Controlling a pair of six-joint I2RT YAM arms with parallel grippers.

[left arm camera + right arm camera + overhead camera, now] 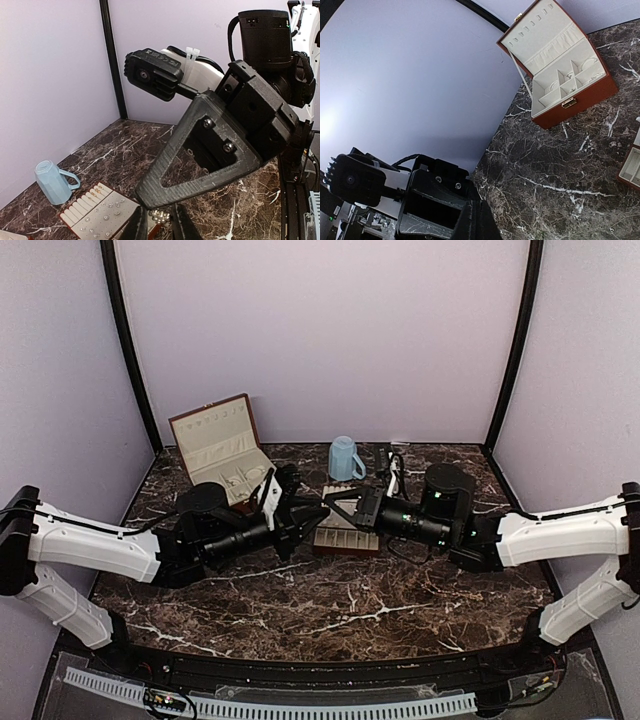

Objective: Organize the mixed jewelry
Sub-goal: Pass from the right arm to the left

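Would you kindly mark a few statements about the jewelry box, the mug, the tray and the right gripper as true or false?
1. The reddish-brown box stands with its lid open. True.
2. The blue mug sits inside the box. False: it is on the marble table, apart from the box.
3. Small silvery pieces lie on the cream tray. True.
4. The right gripper is wide open. False: its jaws are shut.
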